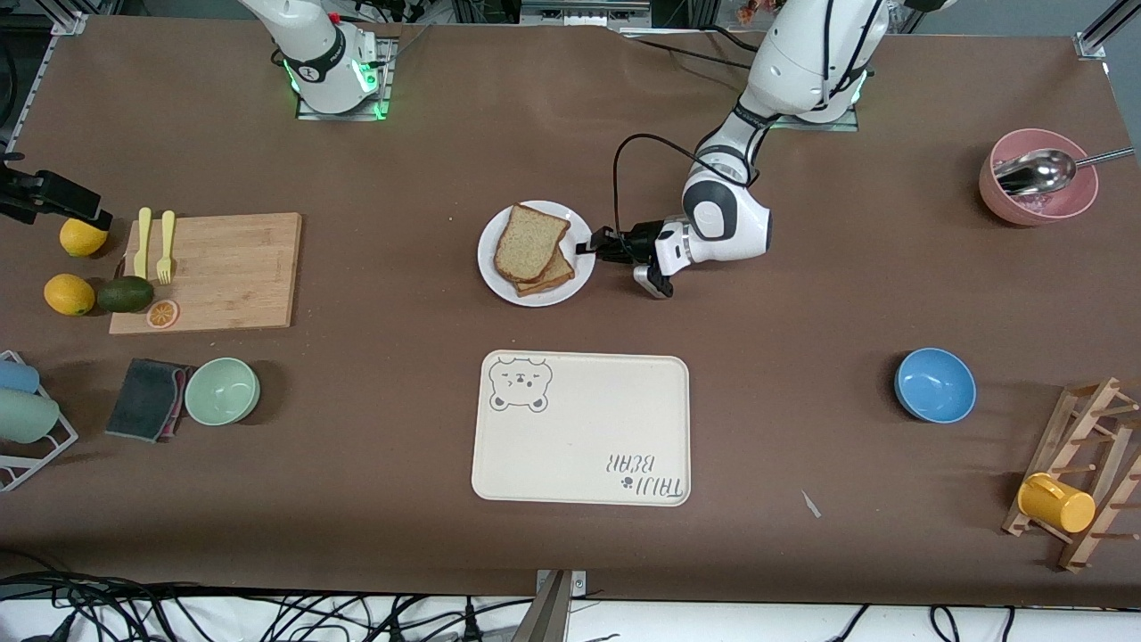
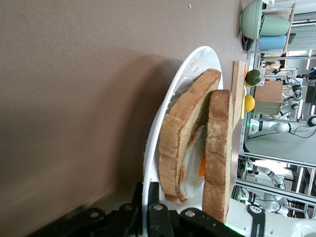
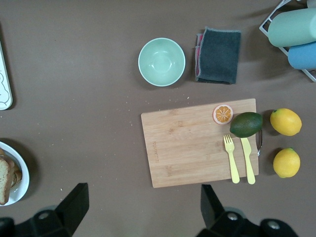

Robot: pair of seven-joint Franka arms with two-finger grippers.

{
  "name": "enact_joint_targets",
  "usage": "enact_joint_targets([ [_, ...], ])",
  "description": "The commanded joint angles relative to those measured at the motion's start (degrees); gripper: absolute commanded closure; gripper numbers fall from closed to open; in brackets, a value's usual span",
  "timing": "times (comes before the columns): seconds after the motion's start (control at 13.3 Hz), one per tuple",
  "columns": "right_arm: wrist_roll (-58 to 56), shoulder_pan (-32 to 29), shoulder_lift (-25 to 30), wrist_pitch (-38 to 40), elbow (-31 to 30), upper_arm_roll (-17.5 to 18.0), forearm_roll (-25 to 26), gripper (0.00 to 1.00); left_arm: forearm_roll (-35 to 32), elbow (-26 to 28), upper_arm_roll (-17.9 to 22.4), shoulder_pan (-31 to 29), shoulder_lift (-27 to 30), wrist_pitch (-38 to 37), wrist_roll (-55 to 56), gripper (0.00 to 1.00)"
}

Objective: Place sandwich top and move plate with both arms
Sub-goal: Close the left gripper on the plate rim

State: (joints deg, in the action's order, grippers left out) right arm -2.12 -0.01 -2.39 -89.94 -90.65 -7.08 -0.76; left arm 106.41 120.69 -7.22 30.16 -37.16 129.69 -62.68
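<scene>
The white plate (image 1: pixel 491 273) sits mid-table, farther from the front camera than the bear tray. On it lies a bread slice with a fried egg, and the sandwich top (image 1: pixel 532 241) rests over that, shifted a little so the lower slice peeks out. My left gripper (image 1: pixel 586 247) lies low at the plate's edge toward the left arm's end, shut on the rim. The left wrist view shows the plate (image 2: pixel 197 64) pinched by the left gripper (image 2: pixel 148 191), the sandwich top (image 2: pixel 218 148) above the egg. My right gripper (image 3: pixel 143 197) hangs open high over bare table beside the cutting board.
A cream bear tray (image 1: pixel 581 428) lies nearer the front camera than the plate. Toward the right arm's end are a cutting board (image 1: pixel 207 272) with a fork and knife, lemons, an avocado, a green bowl (image 1: pixel 222 390) and a cloth. A blue bowl (image 1: pixel 934 384), pink bowl (image 1: pixel 1037 178) and mug rack stand toward the left arm's end.
</scene>
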Motion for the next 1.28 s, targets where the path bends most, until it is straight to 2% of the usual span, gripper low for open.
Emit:
enact_joint_targets([
  [0.0, -0.2, -0.1, -0.2, 0.2, 1.1, 0.2, 0.2, 0.00, 2.9, 0.8, 0.0, 0.4, 0.3, -0.2, -1.9, 1.00],
  [1.2, -1.0, 0.8, -1.7, 0.1, 1.1, 0.6, 0.1, 0.00, 8.0, -1.1, 0.7, -1.1, 1.4, -2.4, -1.8, 1.00],
])
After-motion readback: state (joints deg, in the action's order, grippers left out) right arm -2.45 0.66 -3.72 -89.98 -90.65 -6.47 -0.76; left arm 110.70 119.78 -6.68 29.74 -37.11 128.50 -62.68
